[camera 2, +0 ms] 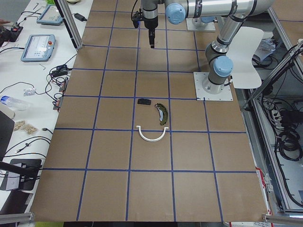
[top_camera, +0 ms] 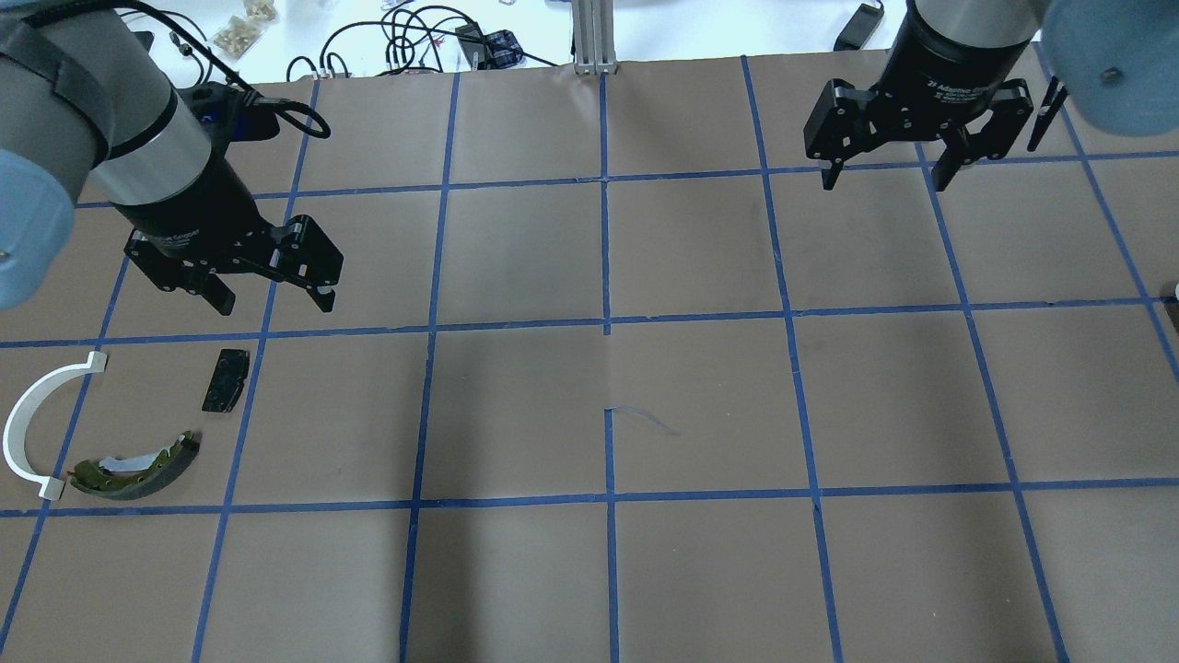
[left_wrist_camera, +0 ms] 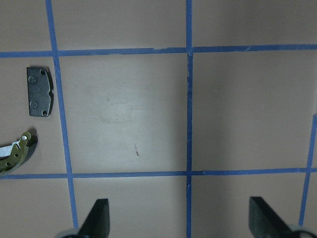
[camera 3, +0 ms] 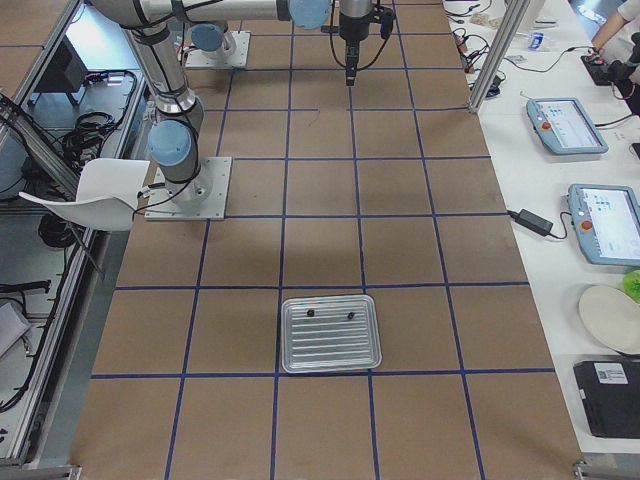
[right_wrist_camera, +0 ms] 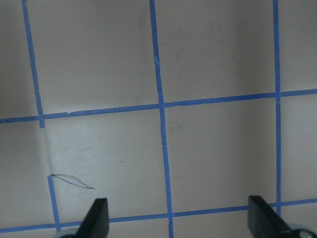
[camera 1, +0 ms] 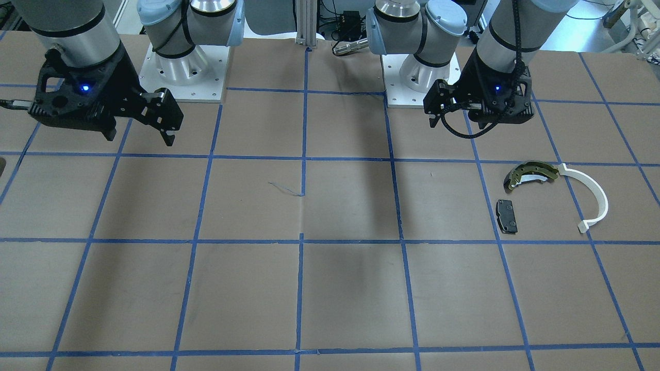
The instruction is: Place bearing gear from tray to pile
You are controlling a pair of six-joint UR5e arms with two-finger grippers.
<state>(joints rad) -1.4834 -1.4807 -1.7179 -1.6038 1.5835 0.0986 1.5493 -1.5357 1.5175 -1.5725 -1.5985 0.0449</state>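
The pile lies on the robot's left side: an olive-gold brake shoe (camera 1: 531,174) (top_camera: 138,465), a white arc strip (camera 1: 590,198) (top_camera: 32,424) and a black brake pad (camera 1: 507,215) (top_camera: 226,379) (left_wrist_camera: 39,91). My left gripper (top_camera: 274,302) (left_wrist_camera: 181,218) hovers open and empty high above the table. My right gripper (top_camera: 886,180) (camera 1: 140,138) (right_wrist_camera: 178,218) hangs open and empty over bare table. The ribbed metal tray (camera 3: 330,350) shows only in the exterior right view, far from both grippers. Two small dark parts (camera 3: 310,313) lie on it, too small to tell which is the bearing gear.
Blue tape lines (top_camera: 606,322) grid the brown table. The arm bases (camera 1: 183,67) (camera 1: 420,72) stand at the robot's edge. Side benches hold teach pendants (camera 3: 565,125), cables (top_camera: 414,37) and a plate (camera 3: 610,318). A white chair (camera 3: 105,195) stands behind the robot.
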